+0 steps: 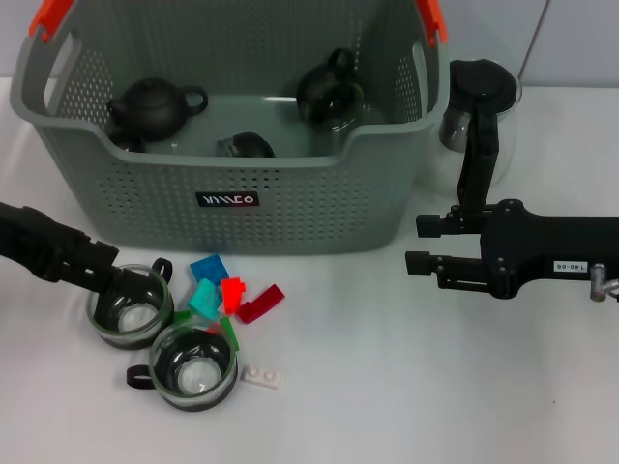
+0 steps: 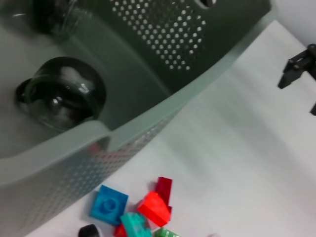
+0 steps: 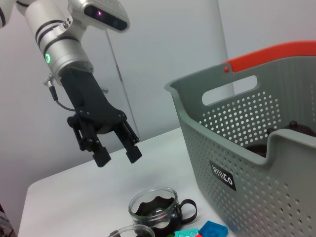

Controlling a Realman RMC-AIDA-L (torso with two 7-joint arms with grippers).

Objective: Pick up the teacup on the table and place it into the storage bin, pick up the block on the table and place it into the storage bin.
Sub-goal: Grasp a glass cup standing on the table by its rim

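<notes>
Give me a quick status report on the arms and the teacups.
Left gripper open above the far-left teacup. Right gripper idle beside the storage bin. Second teacup and blocks on the table, nothing blocking.

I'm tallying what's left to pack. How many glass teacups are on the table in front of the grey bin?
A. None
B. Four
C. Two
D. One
C. Two glass teacups stand on the table in front of the storage bin: one teacup under the left hand, and a second teacup nearer the camera, beside the loose blocks.
</notes>
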